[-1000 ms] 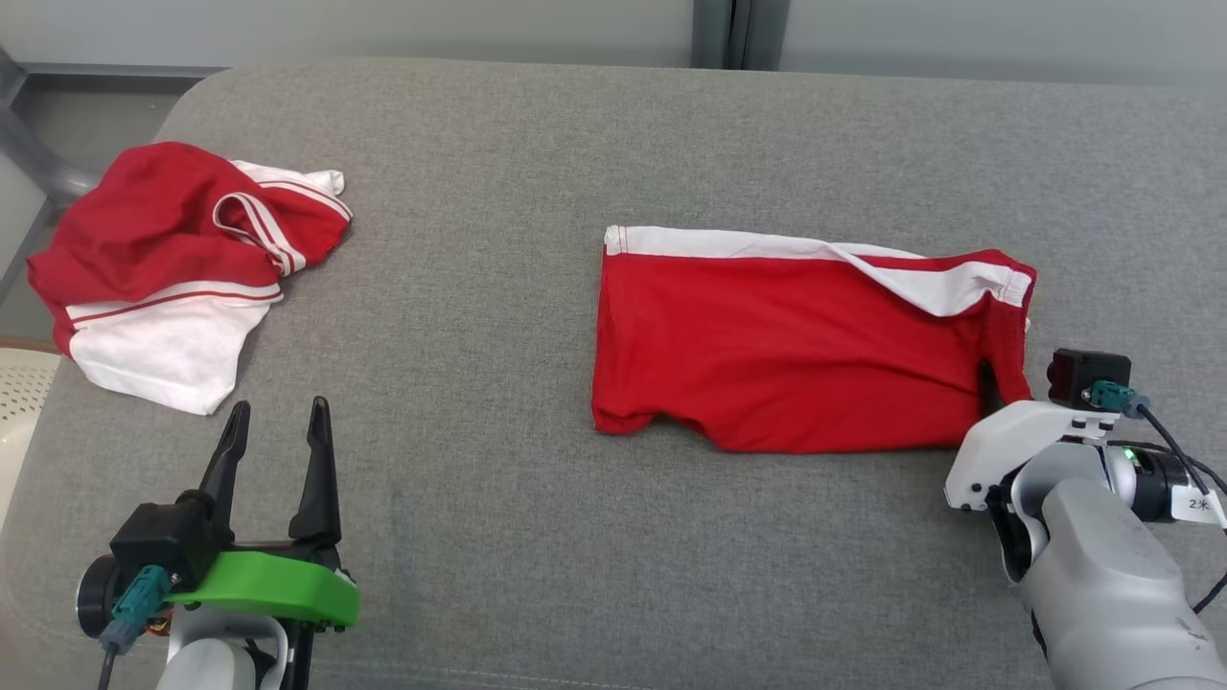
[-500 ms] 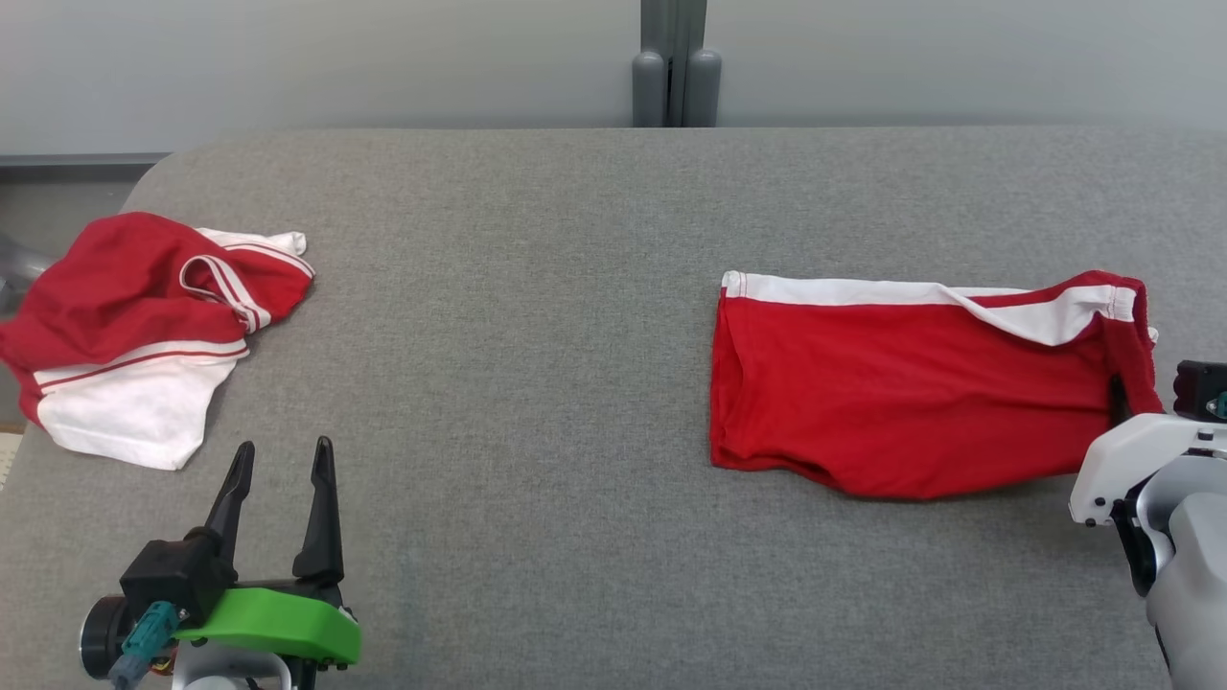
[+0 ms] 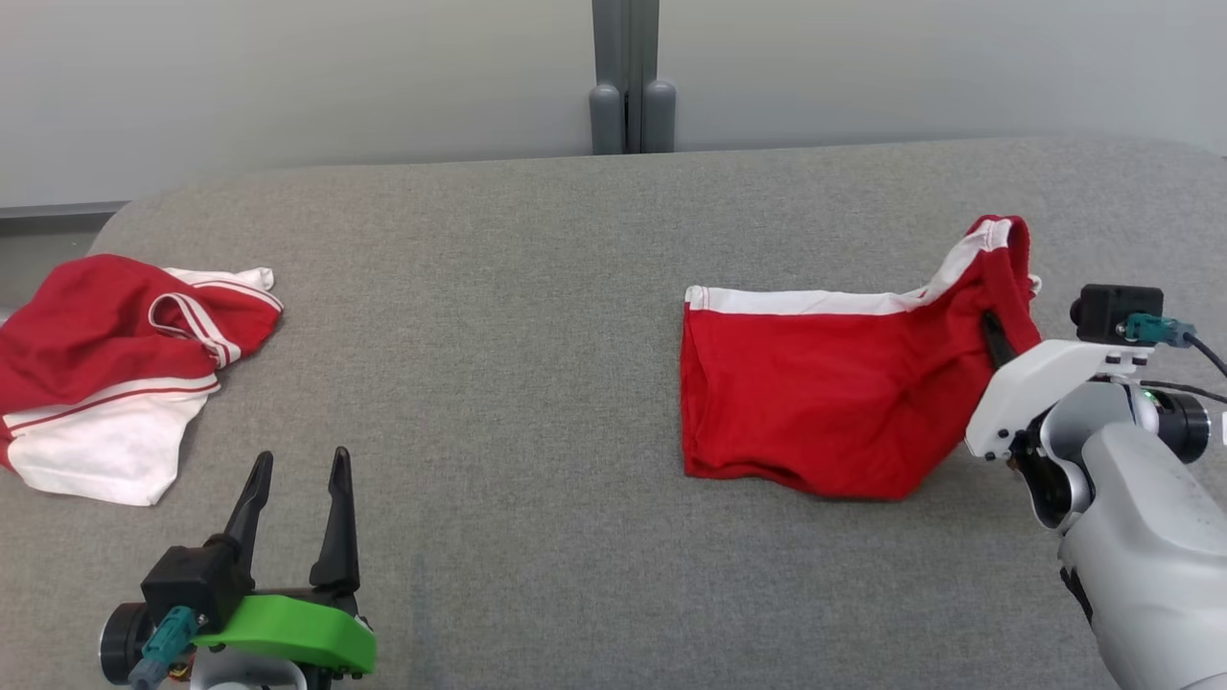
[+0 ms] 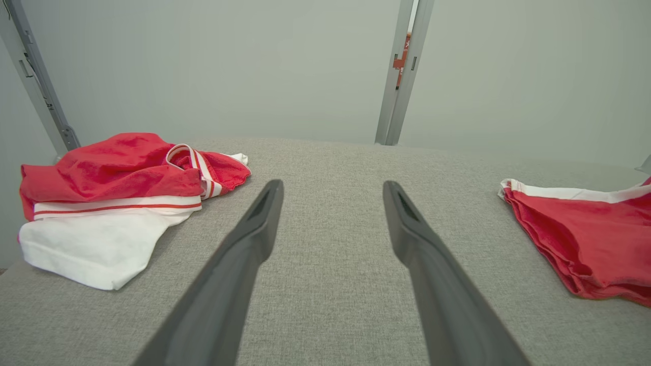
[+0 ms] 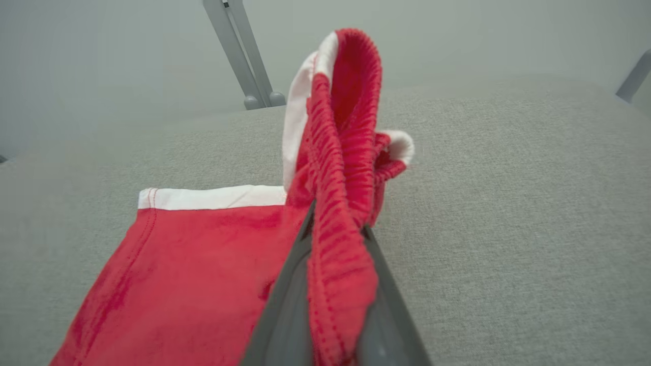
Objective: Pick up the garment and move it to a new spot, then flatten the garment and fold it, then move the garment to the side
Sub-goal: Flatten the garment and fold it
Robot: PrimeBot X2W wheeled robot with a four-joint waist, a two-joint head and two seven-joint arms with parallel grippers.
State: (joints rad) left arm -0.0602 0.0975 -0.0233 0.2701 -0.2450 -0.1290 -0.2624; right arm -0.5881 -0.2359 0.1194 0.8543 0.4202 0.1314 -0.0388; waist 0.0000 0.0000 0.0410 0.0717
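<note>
While right claw [image 3: 999, 343] pinches the red garment [image 3: 824, 383] by its raised waistband, rest lying right on table [image 3: 537, 287] | left claw [image 3: 299, 458] spread, idle | lift fully clear before carrying; dragging would likely undo folds.

Two red-and-white garments lay there: one folded garment [image 3: 824, 393] on the right, one crumpled garment [image 3: 105, 374] on the left. Two grippers were near: the left gripper [image 3: 301, 456] and the right gripper [image 3: 997, 340].
</note>
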